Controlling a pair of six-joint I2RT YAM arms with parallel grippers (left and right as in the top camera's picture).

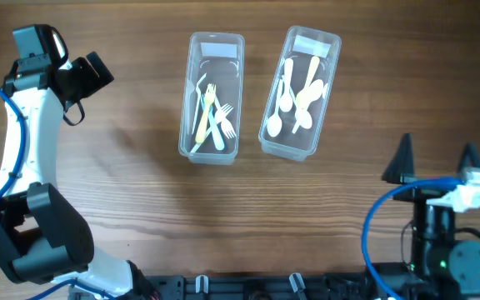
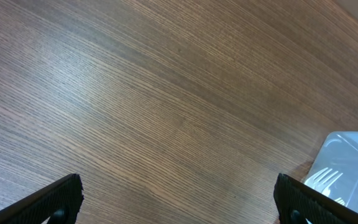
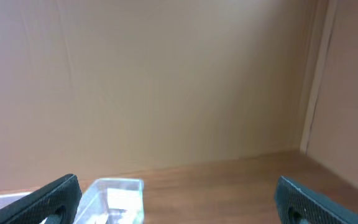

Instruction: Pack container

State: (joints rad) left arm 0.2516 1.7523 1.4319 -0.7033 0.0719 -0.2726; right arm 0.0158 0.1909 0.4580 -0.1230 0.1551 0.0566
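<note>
Clear rectangular plastic container of forks (image 1: 212, 97) sits open-topped on the brown wood-grain surface (image 1: 140, 208), in the far middle of the overhead view. In it lie several plastic forks (image 1: 209, 117), white and pale yellow, crossed over one another. Just beside it on the right, apart by a narrow strip of wood and slightly tilted, is a second clear rectangular plastic container (image 1: 300, 92). It holds white and cream plastic spoons (image 1: 302, 96), most with their bowls toward the near end.

The left end effector (image 2: 178, 199) is at the far left of the surface, well apart from both containers. Its wrist view shows two black fingers (image 2: 48, 202) spread wide with only bare wood between them. A corner of the fork container shows at the lower right edge.

The right end effector (image 1: 436, 162) is at the near right, clear of the containers, its two black fingertips spread wide and gripping nothing. Its wrist view looks across the surface to a beige wall. A clear container shows low in that view beside the left finger, but which container it is cannot be told.
</note>
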